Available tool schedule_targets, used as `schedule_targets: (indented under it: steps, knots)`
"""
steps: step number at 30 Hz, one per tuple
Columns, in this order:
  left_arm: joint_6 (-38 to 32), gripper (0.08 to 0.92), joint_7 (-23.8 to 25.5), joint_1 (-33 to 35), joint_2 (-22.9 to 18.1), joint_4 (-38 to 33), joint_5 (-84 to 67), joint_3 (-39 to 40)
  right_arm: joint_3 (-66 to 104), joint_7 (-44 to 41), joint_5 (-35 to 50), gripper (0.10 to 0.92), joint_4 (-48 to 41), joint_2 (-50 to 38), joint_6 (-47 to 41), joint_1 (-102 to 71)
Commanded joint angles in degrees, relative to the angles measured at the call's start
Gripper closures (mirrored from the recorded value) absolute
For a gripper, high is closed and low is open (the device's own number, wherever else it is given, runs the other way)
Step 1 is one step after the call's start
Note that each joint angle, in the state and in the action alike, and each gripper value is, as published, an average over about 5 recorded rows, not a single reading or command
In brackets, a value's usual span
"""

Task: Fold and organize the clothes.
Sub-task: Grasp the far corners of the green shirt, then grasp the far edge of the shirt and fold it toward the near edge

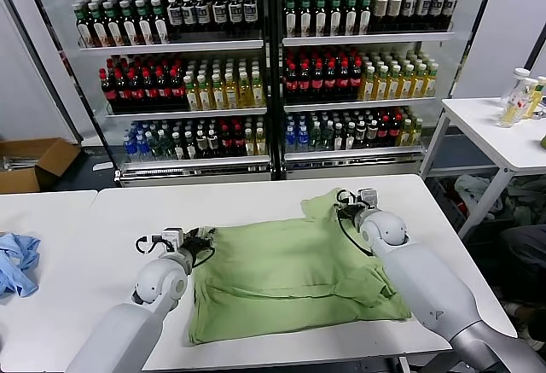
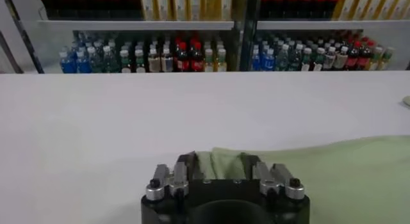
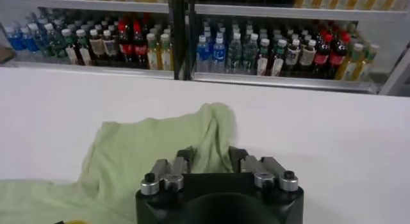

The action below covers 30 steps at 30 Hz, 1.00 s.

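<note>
Spread flat on the white rectangular tabletop [image 1: 256, 198], between both grippers: one pale light-green soft fabric shirt [image 1: 290, 275], its front edge wrinkled and partly doubled over. Left gripper [image 1: 202, 242] down at tabletop level, right against the shirt's left edge near the far corner; seen from the left wrist camera, left gripper [image 2: 219, 166] with a small raised fold of green cloth [image 2: 221, 162] sitting between the two fingers, not yet clamped on that edge, the rest of the shirt stretching away flat to one side of it. Right gripper [image 1: 347, 212] low at the shirt's far right corner, just beside a bunched-up flap of the same fabric, probably a sleeve, lifted off the tabletop; from the right wrist camera, right gripper [image 3: 212, 156] with fingers apart by a narrow gap, green cloth [image 3: 160, 148] lying directly ahead of and beneath the fingertips, reaching up between them; firm clamp or mere touch impossible to tell there. Well off to the far side of the left arm, on a neighbouring white surface: a crumpled light-blue cloth [image 1: 17, 262]. Beyond both grippers, past the tabletop's far edge: tall glass-fronted shelves of coloured drink bottles [image 1: 256, 66]. Farther off past the right gripper: a small white side table [image 1: 503, 134] carrying a few bottles.
</note>
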Motion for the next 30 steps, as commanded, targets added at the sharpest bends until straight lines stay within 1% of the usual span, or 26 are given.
schedule_targets:
  steps: [1,6,8,12,15,30]
  knots:
    - [0.07,0.611,1.22,0.62,-0.23,-0.67,-3.63,-0.83,-0.07,-0.43,0.76,0.744,2.13,-0.23,0.09,-0.56]
    - [-1.47,0.758,1.68,1.79,-0.06,-3.75,-5.35,-2.36,1.23,-0.39,0.38,0.885,6.73,-1.74,1.91,-2.05]
    - [-1.98,0.81,1.75,2.48,0.22,-5.18,-6.1,-3.18,2.03,-0.31,0.32,0.914,8.78,-2.57,2.71,-2.71]
    - [-2.68,0.887,1.89,4.25,1.08,-8.03,-7.59,-4.81,3.94,-0.2,0.68,0.919,12.61,-4.48,3.4,-4.13]
    - [-3.24,0.912,1.99,5.79,1.78,-10.46,-8.7,-5.85,5.66,-0.07,1.25,0.919,16.09,-6.17,3.49,-5.68]
    - [-2.38,0.912,2.54,15.16,5.69,-22.33,-10.15,-9.79,19.43,1.56,2.47,0.919,39.44,-14.61,1.31,-25.17]
